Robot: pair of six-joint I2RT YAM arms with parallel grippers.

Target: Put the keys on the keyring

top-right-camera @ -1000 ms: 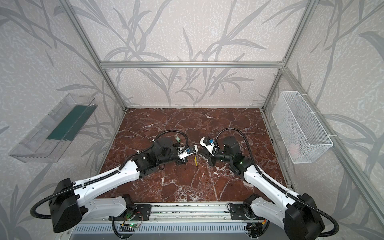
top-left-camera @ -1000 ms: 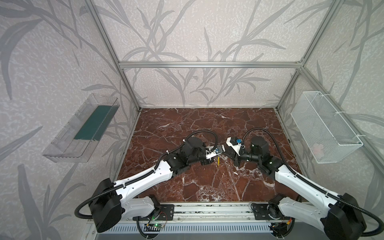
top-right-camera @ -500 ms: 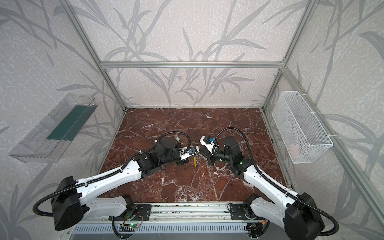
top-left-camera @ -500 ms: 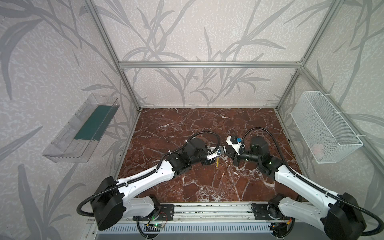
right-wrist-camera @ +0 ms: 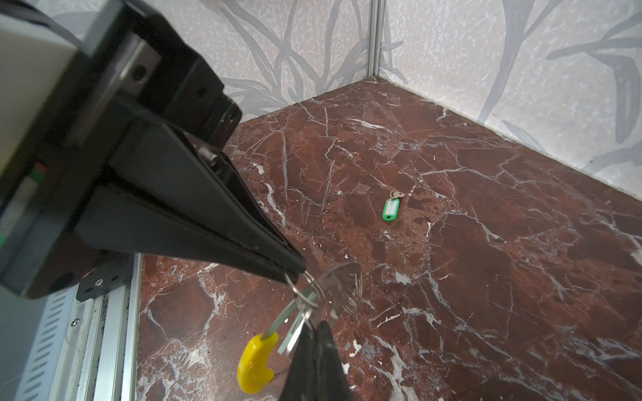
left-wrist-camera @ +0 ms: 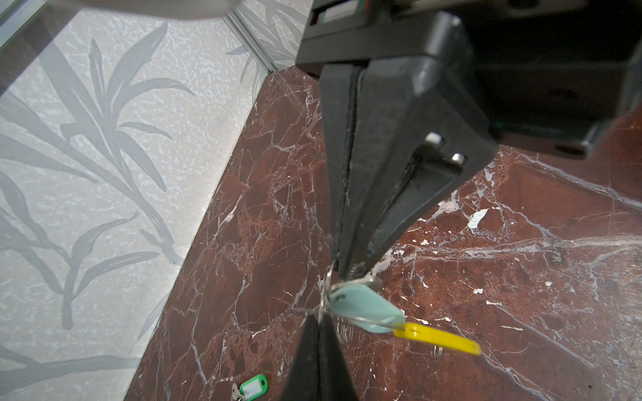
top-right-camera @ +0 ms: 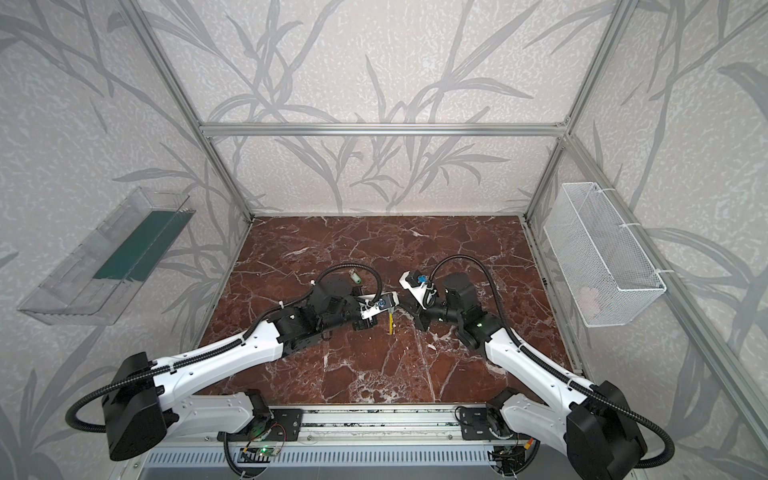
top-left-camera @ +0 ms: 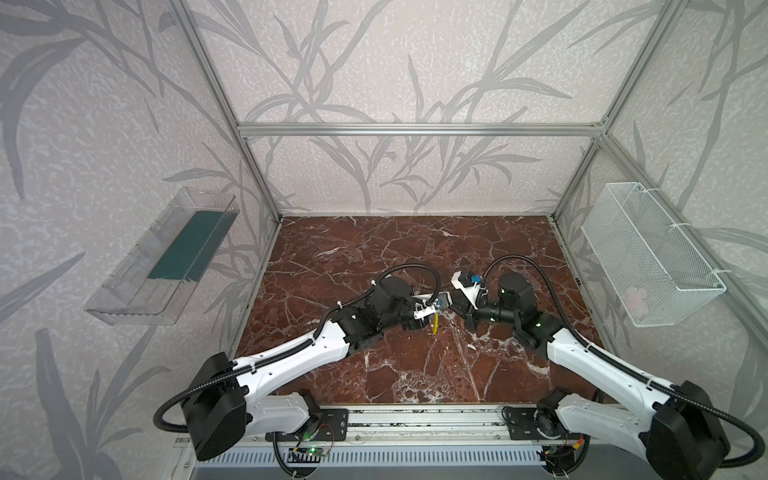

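**Two closed pincers meet over two keys and the ring**

The left pincer [left-wrist-camera: 351, 272] is fully closed, and it appears to grip the metal ring that holds a mint-headed key [left-wrist-camera: 364, 307], so the plastic head hangs free just below its tips.

The right pincer [right-wrist-camera: 295, 270] is closed too, tip to tip with the left one. It pinches the thin wire of the keyring [left-wrist-camera: 437, 338] and seems to be steadying it as a fixed target.

Another key's yellow plastic head hangs below and to the side of both tips, clear of the surface [right-wrist-camera: 486, 243]. That is probably because the grip is on the wire, not on the head.

The wire passes through the hole in the mint head.

A third key [right-wrist-camera: 391, 210], with a green tag, lies flat on the surface well apart from both pincers. Judged from this, the task is not yet done.
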